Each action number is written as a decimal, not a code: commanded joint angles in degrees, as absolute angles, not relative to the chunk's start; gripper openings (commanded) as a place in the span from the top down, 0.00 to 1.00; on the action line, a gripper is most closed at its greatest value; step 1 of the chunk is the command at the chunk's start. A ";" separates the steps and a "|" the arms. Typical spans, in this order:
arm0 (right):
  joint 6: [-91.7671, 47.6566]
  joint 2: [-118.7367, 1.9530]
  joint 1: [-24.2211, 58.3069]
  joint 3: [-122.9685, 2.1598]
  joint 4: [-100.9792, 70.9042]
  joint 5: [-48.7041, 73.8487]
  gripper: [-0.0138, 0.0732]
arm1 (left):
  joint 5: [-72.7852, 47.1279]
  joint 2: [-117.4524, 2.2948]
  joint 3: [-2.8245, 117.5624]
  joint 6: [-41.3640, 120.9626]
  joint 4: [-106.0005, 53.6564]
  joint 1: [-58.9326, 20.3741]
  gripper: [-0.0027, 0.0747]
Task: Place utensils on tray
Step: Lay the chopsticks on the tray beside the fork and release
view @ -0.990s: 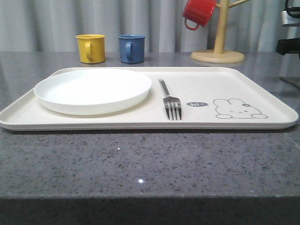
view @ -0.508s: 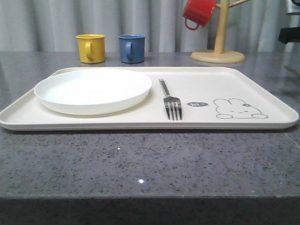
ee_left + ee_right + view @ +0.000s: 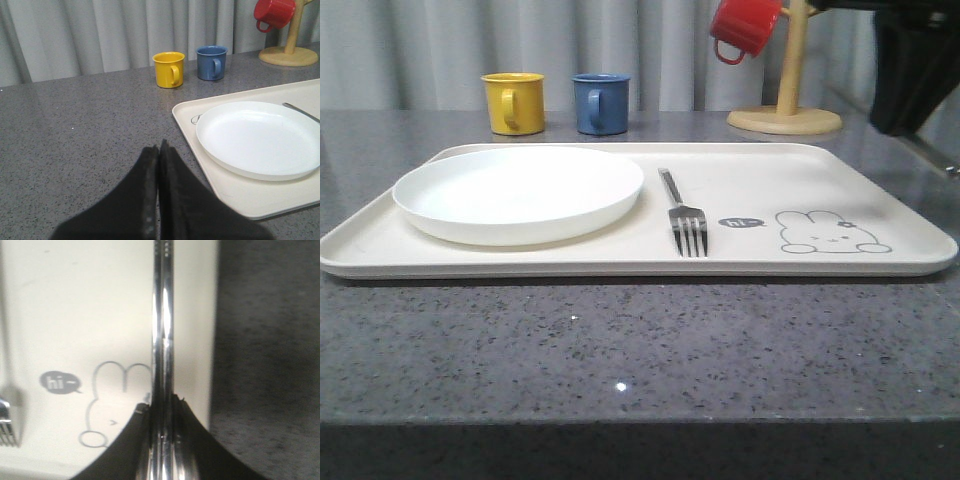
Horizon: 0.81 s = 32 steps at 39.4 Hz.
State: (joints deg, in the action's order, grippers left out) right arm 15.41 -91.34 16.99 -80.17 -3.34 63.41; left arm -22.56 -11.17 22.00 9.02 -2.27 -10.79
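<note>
Grey speckled stone-look countertop point(image 3: 620, 350), glossy, small light glint near front edge. Pale grey pleated curtain point(image 3: 420, 50) across the whole back. Yellow mug point(image 3: 513, 102) and blue mug point(image 3: 600, 103) side by side at back of counter, wooden mug tree point(image 3: 786, 105) to their right with red mug point(image 3: 742, 28) hanging. Even, soft lighting
</note>
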 commanded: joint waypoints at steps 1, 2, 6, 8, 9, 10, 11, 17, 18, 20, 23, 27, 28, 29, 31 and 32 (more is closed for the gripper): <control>18.02 -91.43 20.74 -82.16 -3.57 60.07 0.87 | -17.72 -11.78 23.54 8.64 -2.81 -10.58 0.99; 18.51 -92.01 21.34 -82.52 -3.57 60.06 0.87 | -17.72 -11.78 23.54 8.64 -2.81 -10.58 0.99; 20.74 -94.56 23.04 -84.37 -3.62 60.36 0.87 | -17.72 -11.78 23.54 8.64 -2.81 -10.58 0.99; 21.75 -95.98 23.29 -85.02 -3.69 60.58 0.87 | -17.72 -11.78 23.54 8.64 -2.81 -10.58 0.99; 22.26 -96.47 23.29 -85.27 -3.91 60.63 0.87 | -17.72 -11.78 23.54 8.64 -2.81 -10.58 0.99; 22.49 -97.10 23.29 -85.48 -4.23 60.77 0.87 | -17.72 -11.78 23.54 8.64 -2.81 -10.58 0.99; 22.59 -97.55 23.29 -85.56 -4.61 60.77 0.87 | -17.72 -11.78 23.54 8.64 -2.81 -10.58 0.99; 22.64 -99.69 23.29 -85.56 -6.33 60.27 0.87 | -17.72 -11.78 23.54 8.64 -2.81 -10.58 0.99; 22.64 -100.02 23.29 -85.56 -6.39 60.27 0.87 | -17.72 -11.78 23.54 8.64 -2.81 -10.58 0.99; 22.64 -100.38 23.29 -85.56 -6.39 60.13 0.87 | -17.72 -11.78 23.54 8.64 -2.81 -10.58 0.99; 22.64 -100.55 23.29 -85.56 -6.39 60.01 0.87 | -17.72 -11.78 23.54 8.64 -2.81 -10.58 0.99; 22.84 -100.48 23.29 -85.56 -6.39 59.87 0.78 | -17.72 -11.78 23.54 8.64 -2.81 -10.58 0.99; 22.84 -100.37 23.29 -85.56 -6.39 59.87 0.75 | -17.72 -11.78 23.54 8.64 -2.81 -10.58 0.99; 22.84 -100.29 23.29 -85.56 -6.39 59.87 0.70 | -17.72 -11.78 23.54 8.64 -2.81 -10.58 0.99; 22.84 -100.01 23.29 -85.56 -6.26 60.11 0.64 | -17.72 -11.78 23.54 8.64 -2.81 -10.58 0.99; 22.84 -99.77 23.23 -85.71 -6.01 60.33 0.59 | -17.72 -11.78 23.54 8.64 -2.81 -10.58 0.99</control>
State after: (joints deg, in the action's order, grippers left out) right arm 22.90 -103.06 23.28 -83.81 -6.16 61.37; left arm -22.56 -11.17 22.00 9.02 -2.27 -10.79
